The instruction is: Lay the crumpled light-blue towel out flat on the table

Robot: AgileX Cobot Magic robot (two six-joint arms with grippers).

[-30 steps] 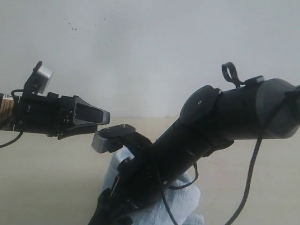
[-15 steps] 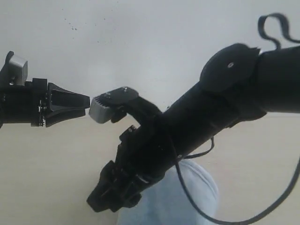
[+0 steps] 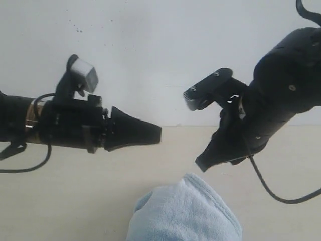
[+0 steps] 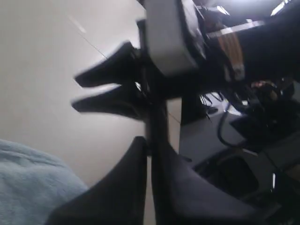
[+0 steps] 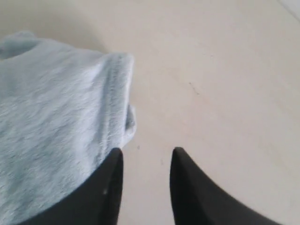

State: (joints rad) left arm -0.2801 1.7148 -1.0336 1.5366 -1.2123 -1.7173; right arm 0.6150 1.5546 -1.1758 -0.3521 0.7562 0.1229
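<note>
Left end effector [image 3: 156, 134] is pinched fully closed on nothing. It hangs in the air at roughly 10 o'clock from the towel [image 3: 185, 211] in the exterior view, clear of the cloth. Right end effector [image 3: 201, 163] is at about 1 o'clock from the heap, tips angled down. Its wrist view shows my fingers [image 5: 110, 187] part-open with bare counter [image 5: 225, 70] between them, just beside the hem [image 5: 115, 98], no fabric caught.

Towel is one rounded lump on the counter at 6 o'clock of the exterior view, not spread. Neither side has cloth, so nothing is being pulled flat.

My read: right is lined up beside the hem for a pinch. Left is closed, so it has to reopen before it can take the opposite edge.
</note>
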